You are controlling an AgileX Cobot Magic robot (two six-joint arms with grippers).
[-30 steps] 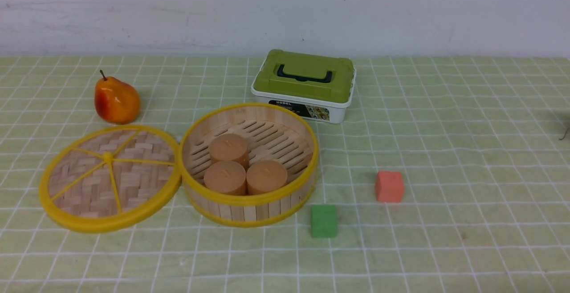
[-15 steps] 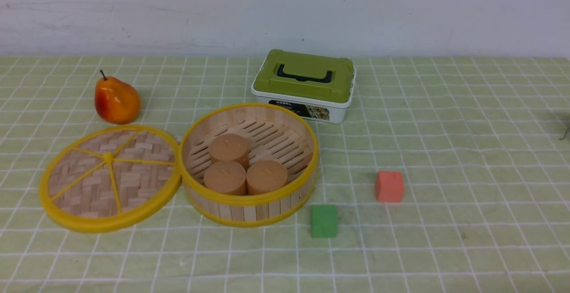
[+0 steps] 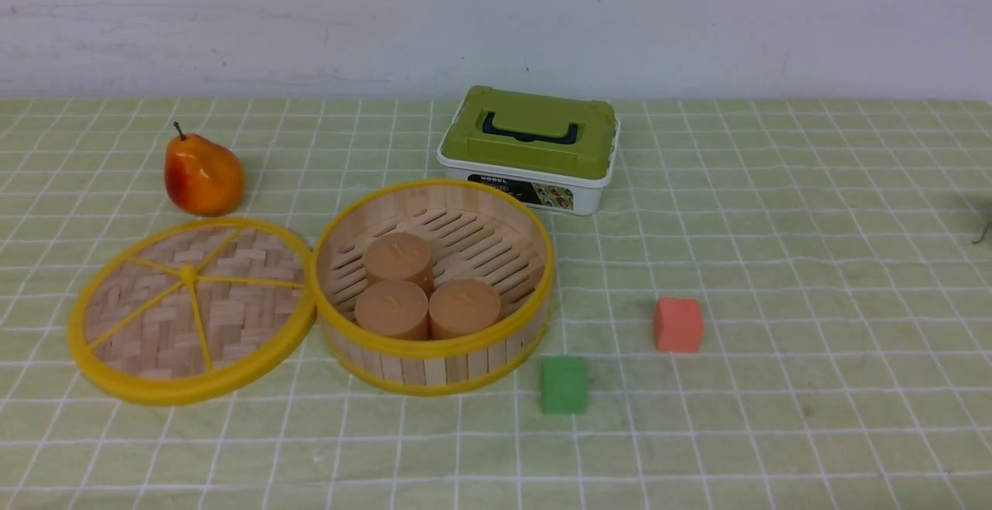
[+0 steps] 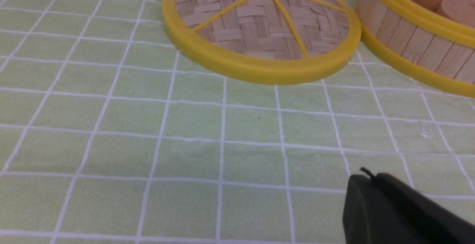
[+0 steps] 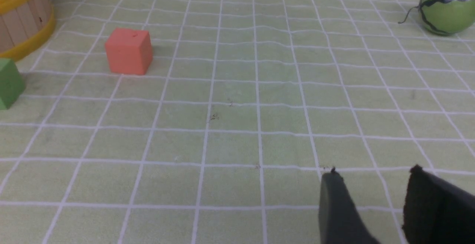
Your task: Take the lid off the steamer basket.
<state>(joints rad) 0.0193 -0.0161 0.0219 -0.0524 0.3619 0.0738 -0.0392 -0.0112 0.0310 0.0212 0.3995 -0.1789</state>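
Task looks finished: lid (image 3: 190, 310) off and lying flat on the checked green cloth (image 3: 775, 223), just to the left of the steamer basket (image 3: 434, 355), rims touching or nearly so. No further lift called for, by the look of it; at most a pull-back of both arms, clear of the table.

Left gripper (image 4: 400, 210) low over the cloth, near the lid, holding nothing; only one dark finger in view, so open or closed impossible to tell. Right gripper (image 5: 374, 184) well away from the basket, its two dark fingers apart with cloth visible between them, empty.

Lid: flat round disc of woven pale strips, glossy yellow rim, thin yellow spokes meeting at a hub. Basket: shallow round tub, upright pale wooden slats, yellow bands top and bottom, slatted floor. Inside, three smooth tan cylinders (image 3: 430, 293), packed close.
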